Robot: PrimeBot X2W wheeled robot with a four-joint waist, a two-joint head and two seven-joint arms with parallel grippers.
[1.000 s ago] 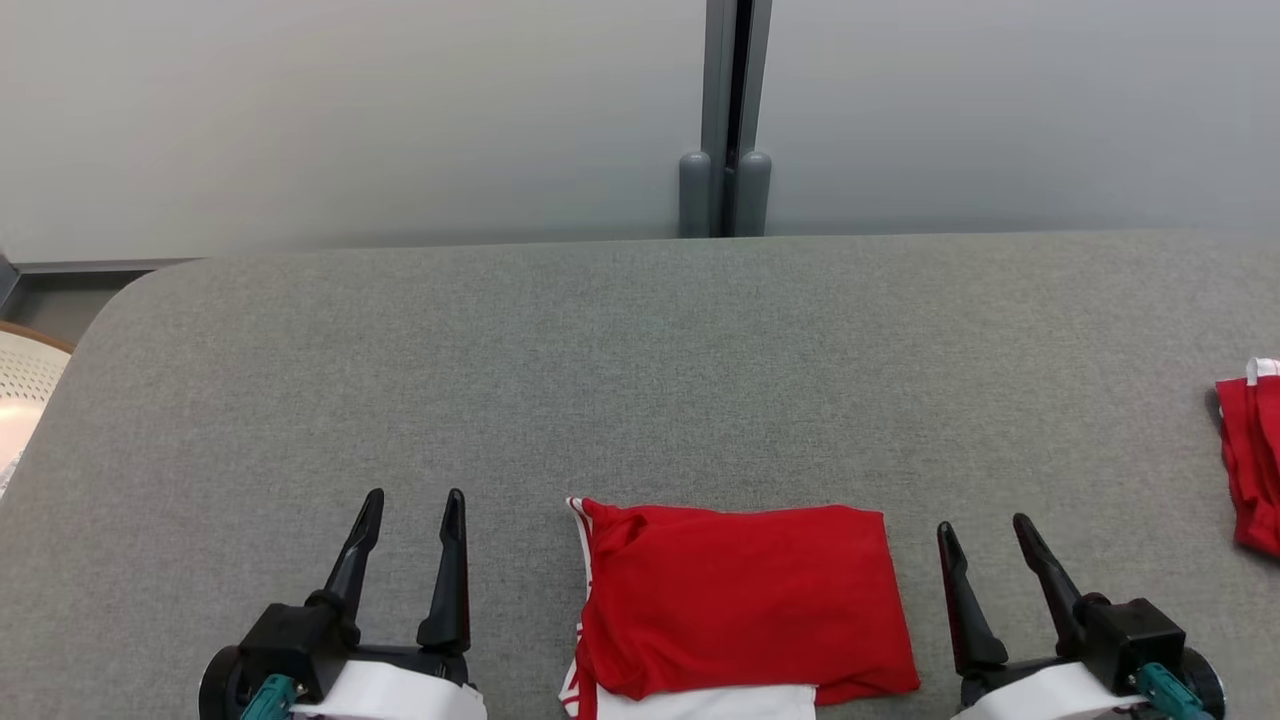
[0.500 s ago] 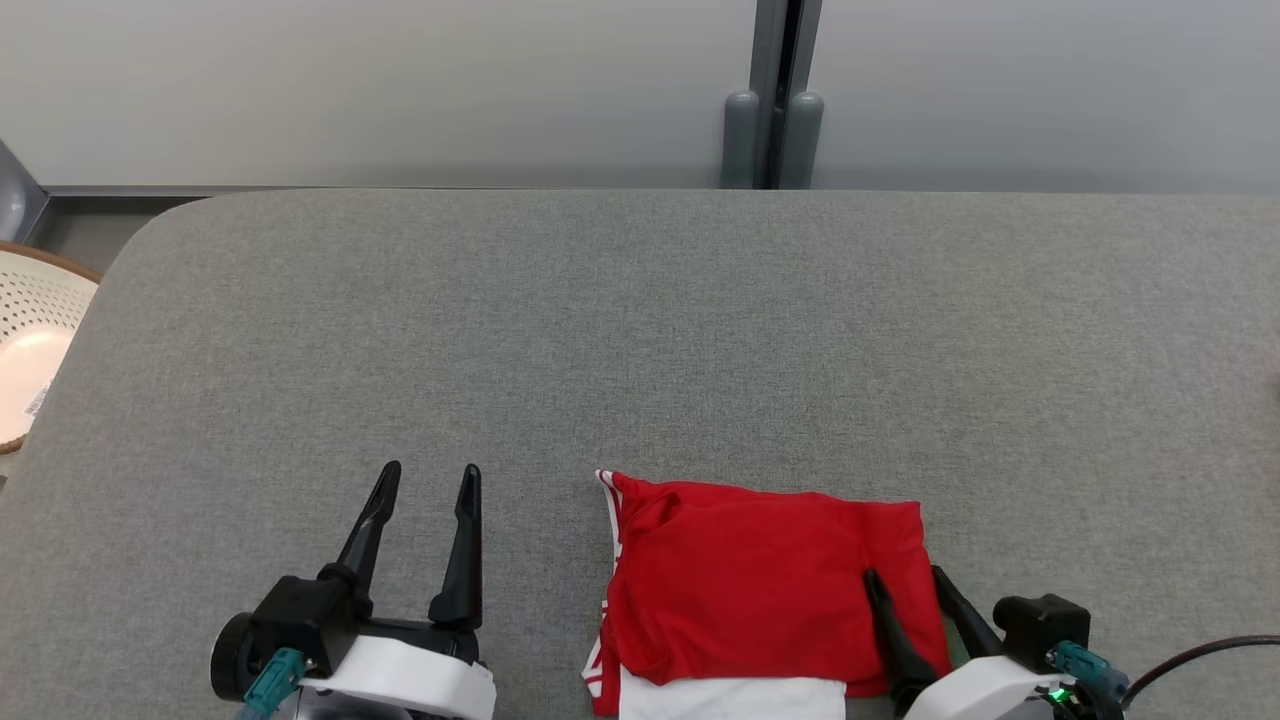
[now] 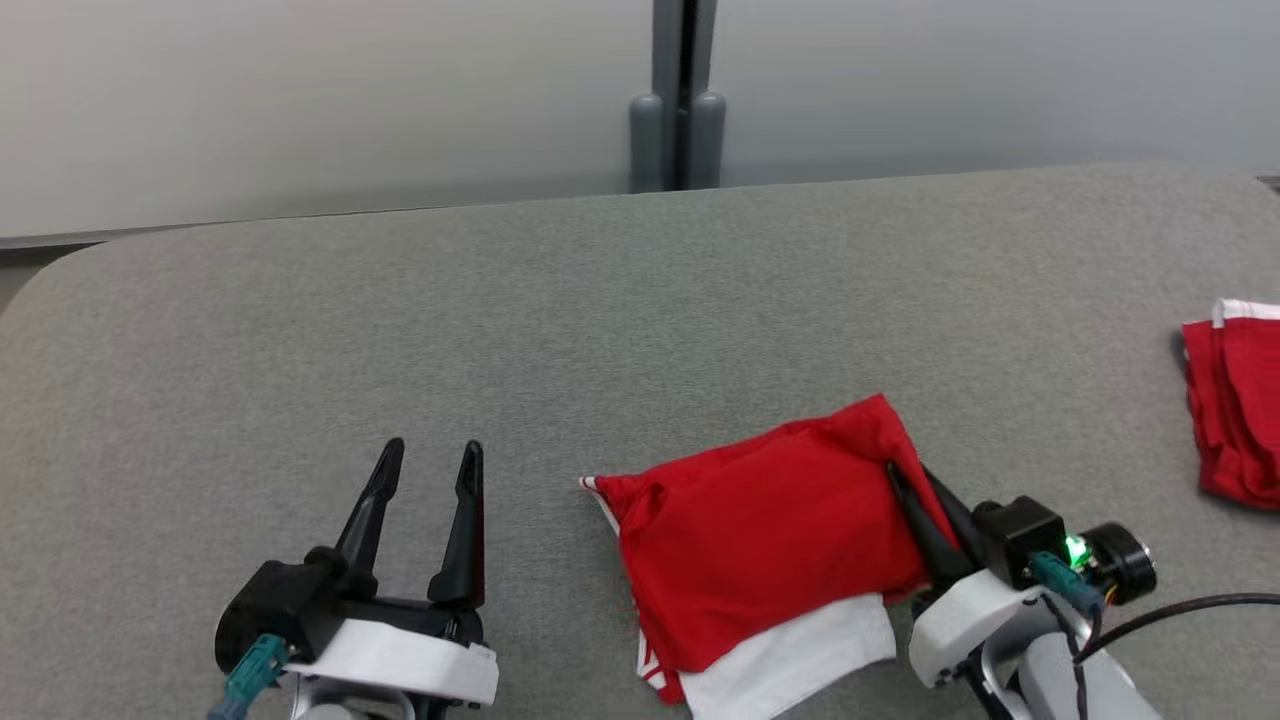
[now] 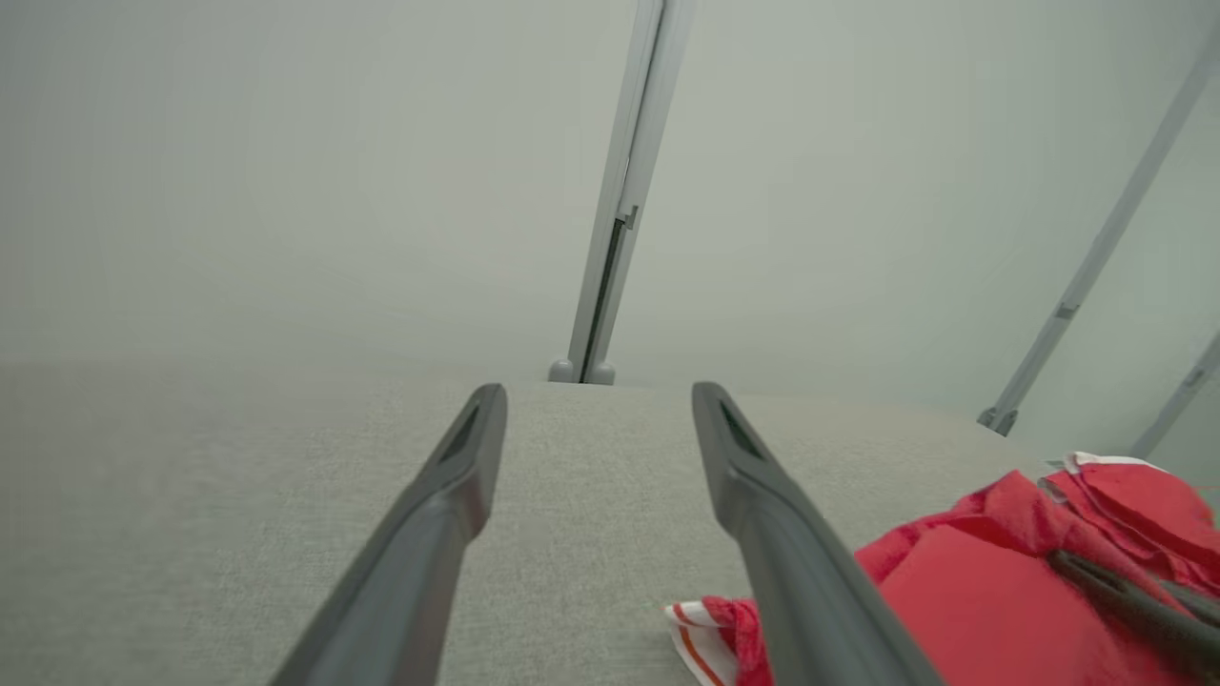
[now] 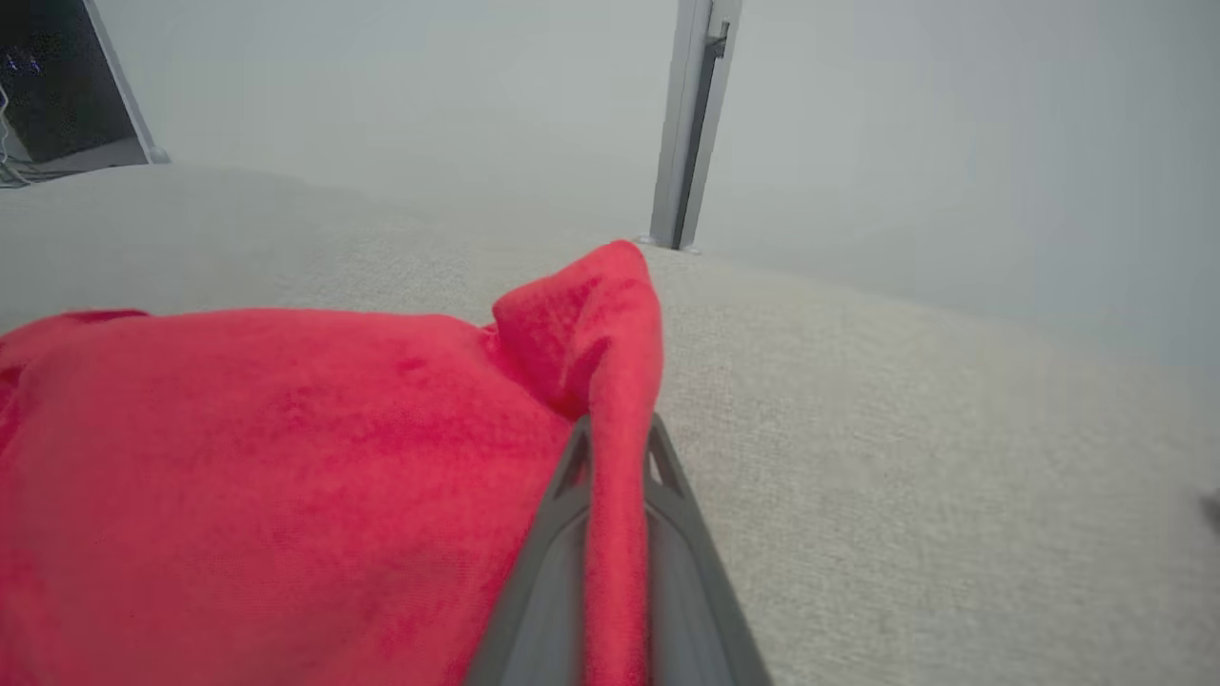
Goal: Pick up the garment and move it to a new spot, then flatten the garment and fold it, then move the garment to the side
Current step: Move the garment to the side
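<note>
Update: a second ago the right gripper (image 3: 908, 472) sat open just right of the garment (image 3: 770, 540). Then it slid over the right edge and closed. In the wrist view we saw its fingers pinched nearly together on a ridge of red cloth. That corner had lifted and swung toward the far side, so the fold lay skewed. The white layer beneath came along.

We read this as the last step starting: folded already, being moved aside. A one-corner hold could drag the fold open.

The left gripper (image 3: 432, 447) was wide open and empty, left of the garment and apart from it.

Room: the garment lay near the table's (image 3: 600, 320) near edge. Bare table lay beyond and to the left. Another red piece (image 3: 1235, 400) lay far right, well apart, near that edge, so we thought right-side room was limited.
</note>
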